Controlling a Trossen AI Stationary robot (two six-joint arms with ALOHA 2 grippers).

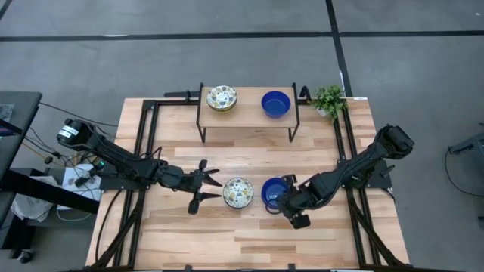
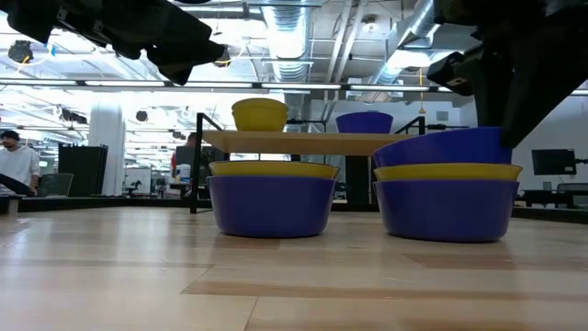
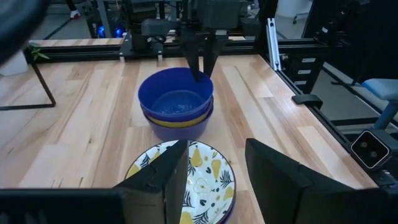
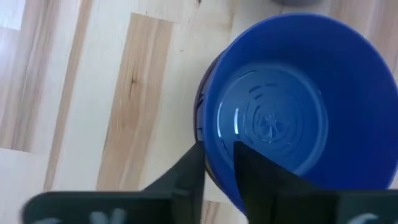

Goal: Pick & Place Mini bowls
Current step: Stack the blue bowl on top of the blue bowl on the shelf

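Pale wood planks make up the worktop, smooth and banded, framed by black rails, with grey floor all round. At the far edge stands a little wooden shelf on thin black legs, carrying a round patterned bowl on its left and a glossy blue bowl on its right. A small leafy potted plant sits just beyond the shelf's right end.

Down in the middle of the worktop, two more stacks sit side by side. On the left is a patterned bowl stack, white inside with yellow and dark leaf shapes; from table height it shows a blue wall with a yellow rim on top. Just beside it on the right is the blue bowl stack: a blue bowl at the bottom, a yellow band, and a shiny blue bowl tilted on top.

The right gripper is at that stack's right rim, its dark fingers narrowed with one inside and one outside the top blue bowl's wall, pinching the rim.

The left gripper hovers just left of the patterned bowl stack, its fingers partly open and holding nothing, pointed towards the bowl.
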